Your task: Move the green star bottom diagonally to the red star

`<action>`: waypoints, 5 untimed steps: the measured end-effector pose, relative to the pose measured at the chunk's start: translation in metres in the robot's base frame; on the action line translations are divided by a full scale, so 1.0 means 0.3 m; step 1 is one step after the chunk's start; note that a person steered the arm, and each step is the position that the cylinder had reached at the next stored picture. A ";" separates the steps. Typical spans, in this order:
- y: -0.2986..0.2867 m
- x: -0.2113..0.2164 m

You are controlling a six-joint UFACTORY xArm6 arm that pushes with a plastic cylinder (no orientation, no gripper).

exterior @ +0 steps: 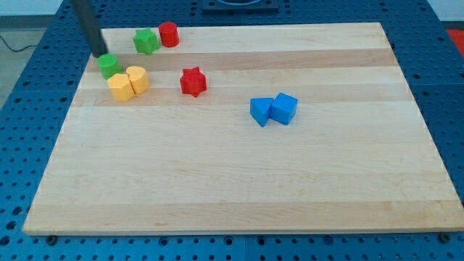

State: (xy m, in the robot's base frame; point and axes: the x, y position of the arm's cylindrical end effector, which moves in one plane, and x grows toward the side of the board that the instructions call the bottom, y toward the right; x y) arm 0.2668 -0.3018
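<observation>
Where the wooden board (239, 188) comes nearest the view's bottom, its surface is plain pale planks, and it lies on a blue perforated table (442, 80). Farther up, right of centre, two blue blocks touch side by side: a blue cube (284, 109) on the right and a blue block (260, 112) of unclear shape on the left. Left of them and well apart sits the red star (193, 81). Farther left, two yellow blocks touch each other, a yellow block (121, 87) in front and a yellow block (138, 78) just behind it to the right; their exact shapes are hard to make out. Touching the front yellow one from above is a small green cylinder (109, 65). My tip (100, 55) stands at the upper left edge of that green cylinder, seemingly against it. The dark rod (88, 25) rises from there, leaning slightly to the view's left, and is cut off by the view's top edge, so the arm above it is hidden; it has no fingers, so nothing is opened or closed. Near the board's far edge, the green star (146, 41) lies up and left of the red star, well apart from it, with a red cylinder (169, 34) just beside it on the right, apparently touching
</observation>
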 end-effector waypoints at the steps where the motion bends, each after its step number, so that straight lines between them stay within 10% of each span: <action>1: 0.004 -0.070; 5: 0.693 0.062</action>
State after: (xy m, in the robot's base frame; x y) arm 0.2855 -0.0938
